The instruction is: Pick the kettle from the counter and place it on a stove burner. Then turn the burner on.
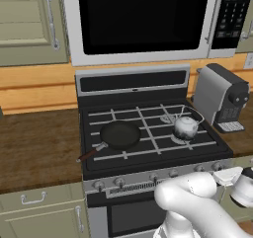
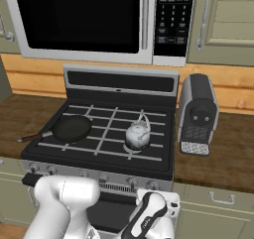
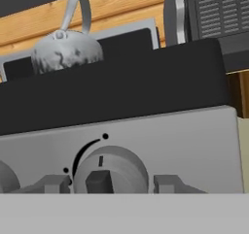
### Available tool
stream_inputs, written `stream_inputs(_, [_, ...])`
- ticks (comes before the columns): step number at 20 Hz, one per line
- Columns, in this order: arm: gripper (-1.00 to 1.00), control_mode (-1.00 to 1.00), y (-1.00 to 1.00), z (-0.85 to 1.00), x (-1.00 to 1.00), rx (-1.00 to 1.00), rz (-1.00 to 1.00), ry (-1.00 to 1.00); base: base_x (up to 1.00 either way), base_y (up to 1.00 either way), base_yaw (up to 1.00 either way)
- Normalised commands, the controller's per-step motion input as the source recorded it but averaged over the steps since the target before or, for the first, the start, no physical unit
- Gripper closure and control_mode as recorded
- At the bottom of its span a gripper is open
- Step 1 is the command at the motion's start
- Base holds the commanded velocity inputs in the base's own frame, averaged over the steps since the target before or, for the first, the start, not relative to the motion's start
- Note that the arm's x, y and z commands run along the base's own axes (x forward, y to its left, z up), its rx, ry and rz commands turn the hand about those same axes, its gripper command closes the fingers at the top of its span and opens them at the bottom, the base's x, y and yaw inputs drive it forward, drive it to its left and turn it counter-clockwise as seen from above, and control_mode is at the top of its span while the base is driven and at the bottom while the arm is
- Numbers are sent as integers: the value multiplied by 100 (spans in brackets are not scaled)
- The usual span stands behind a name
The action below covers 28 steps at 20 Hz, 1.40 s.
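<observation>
The shiny silver kettle (image 1: 186,127) (image 2: 137,135) (image 3: 65,48) stands upright on the stove's front right grate, wire handle up. Beneath it a sliver of the silver-grey stove burner (image 1: 176,140) (image 2: 130,147) peeks out. The brown wood-grain counter (image 1: 39,148) (image 2: 225,153) flanks the stove on both sides. My gripper (image 3: 111,184) is down at the stove's front panel, open, with one fingertip (image 3: 54,183) on each side of a round grey knob (image 3: 109,167) whose pointer mark faces up. The hand (image 1: 232,175) (image 2: 158,203) sits below the front right of the stove.
A black frying pan (image 1: 120,135) (image 2: 72,128) rests on the left grates, handle toward the front left. A silver coffee machine (image 1: 222,96) (image 2: 198,111) stands on the counter right of the stove. A smaller silvery cap (image 1: 168,118) lies behind the kettle. Microwave (image 1: 143,19) hangs overhead.
</observation>
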Motion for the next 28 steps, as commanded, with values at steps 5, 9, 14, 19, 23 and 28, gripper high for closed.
stream_inputs(5, [100, -100, 0, 0, -1, 0, 0, 0, 0, 0, 0])
stream_inputs(9, [100, -100, 0, 0, -3, -3, 0, 1, 0, 0, 0])
stream_inputs(14, [100, -100, 0, 0, -9, -15, 0, 1, 0, 0, 0])
stream_inputs(19, [100, -100, 0, 0, -9, -19, 0, 0, 0, 0, 0])
stream_inputs(23, [100, -100, 0, -1, -16, -18, 0, 0, 0, 0, 0])
stream_inputs(28, [100, -100, 0, 0, -18, -18, 0, 0, 0, 0, 0])
